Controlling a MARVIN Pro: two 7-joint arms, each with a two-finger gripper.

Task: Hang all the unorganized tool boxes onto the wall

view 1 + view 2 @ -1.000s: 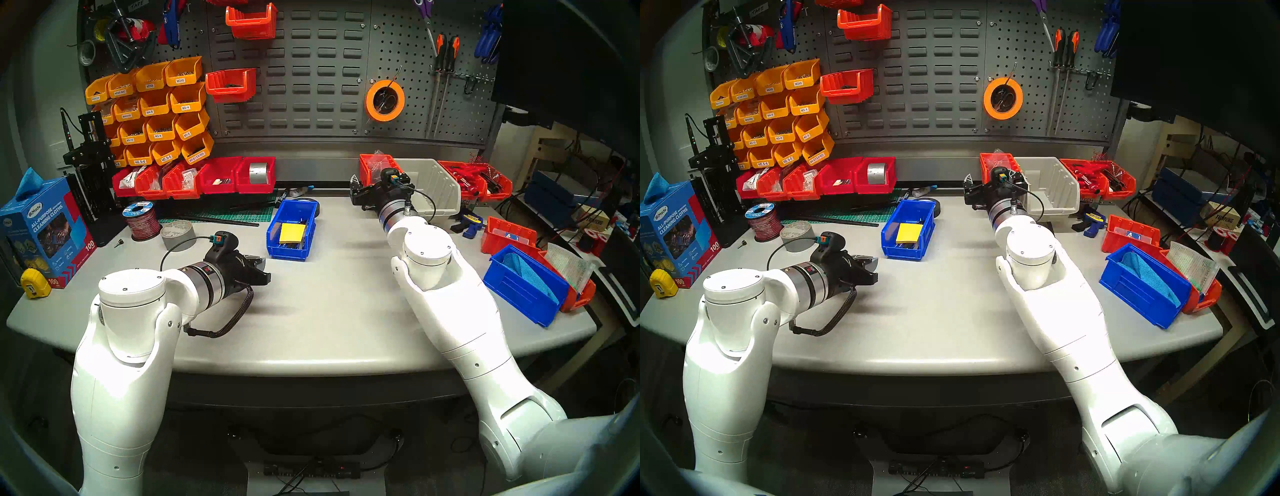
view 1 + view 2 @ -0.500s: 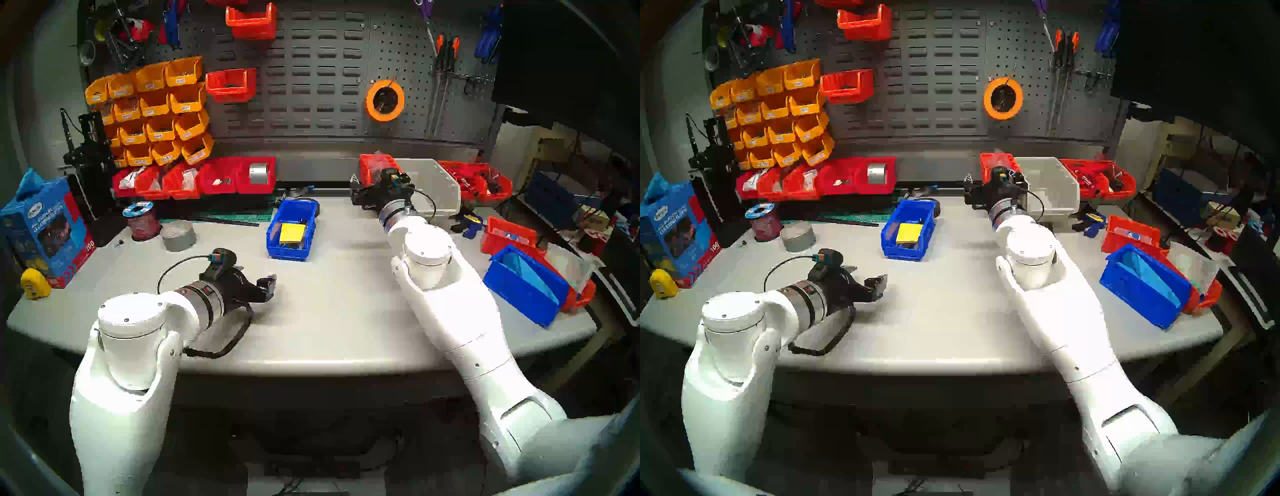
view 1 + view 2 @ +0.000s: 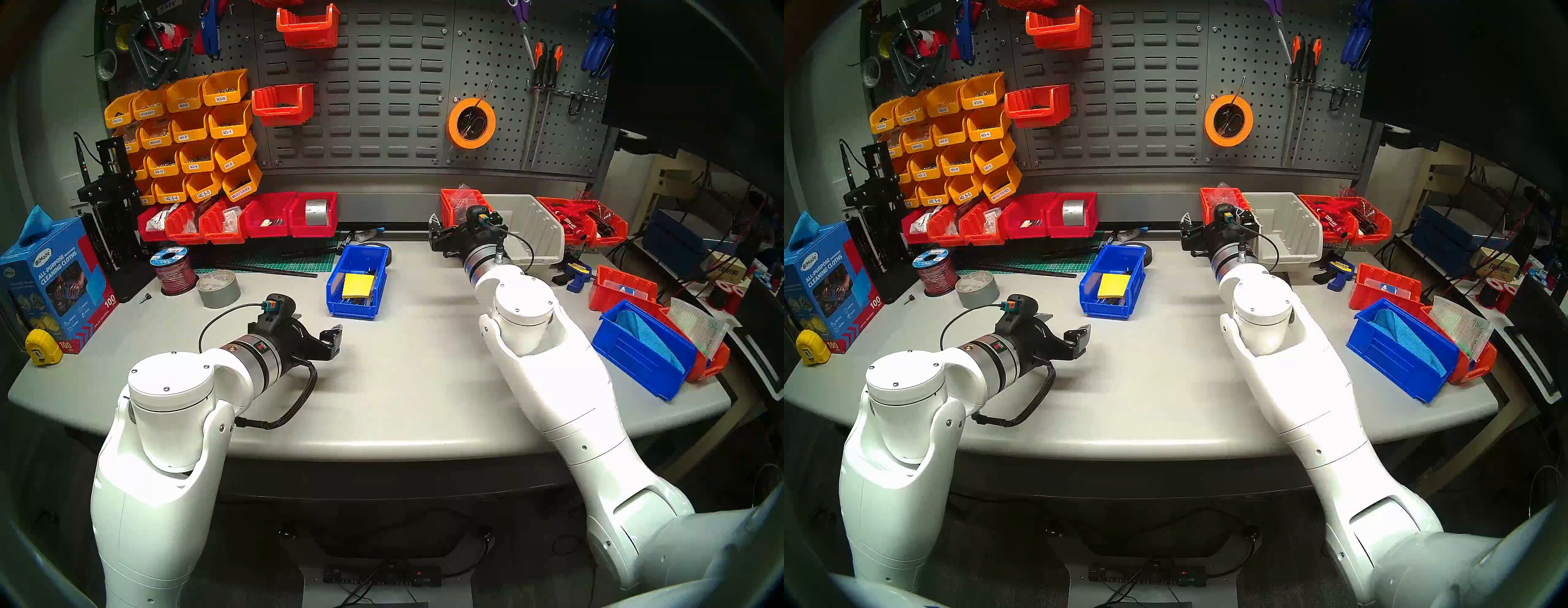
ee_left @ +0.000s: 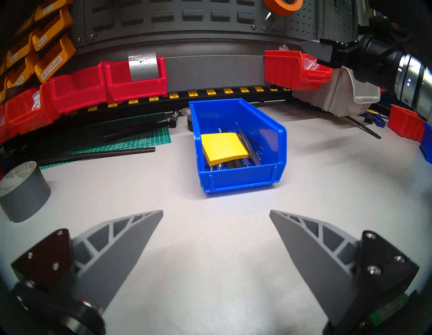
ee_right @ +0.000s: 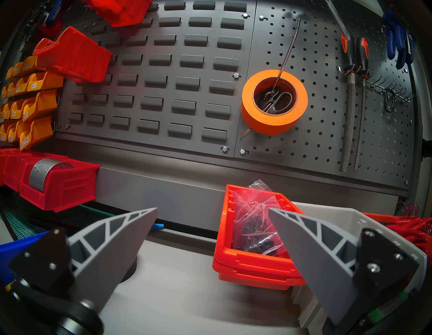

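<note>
I see my left tool [image 4: 216, 211] over the grey tabletop [image 3: 403, 382], its two grey fingers [image 4: 131, 236] spread wide with nothing between them. Just ahead of it sits a blue tool box [image 4: 238, 149] with a yellow notepad [image 4: 223, 147] and some pens inside. It stands on the tabletop, well apart from the wall [image 3: 373, 85].

My right tool [image 5: 212, 209] is also spread wide and holds nothing. It hangs near a red-orange tool box [image 5: 254, 259] with a clear bag of small dark parts [image 5: 254, 224], which sits beside a pale grey bin [image 3: 530, 229] at the back.

Three red-orange tool boxes [image 3: 282, 104] hang on the wall's slots already. At the right side of the tabletop lies another blue tool box [image 3: 640, 352] with a blue cloth in it, leaning on a red-orange one [image 3: 706, 365]. One more red-orange tool box [image 3: 621, 288] stands behind them.

I can read some words. The small yellow bins [image 3: 186, 136] have white labels like "M3X6", "M3-4", "M4-6", "M3-8", "M2.5-5" and "M4-0.7 X 6 HEX". The blue carton [image 3: 55, 284] at the left says "ALL-PURPOSE CLEANING CLOTHS" and "100". The blue clamp [image 3: 572, 271] says "IRWIN". A tag at the top of the wall says "TAPE" [image 3: 169, 6]. A roll of orange tape [image 5: 273, 103] hangs on the holed part of the wall, and a grey tape roll [image 4: 22, 191] sits at the left.
</note>
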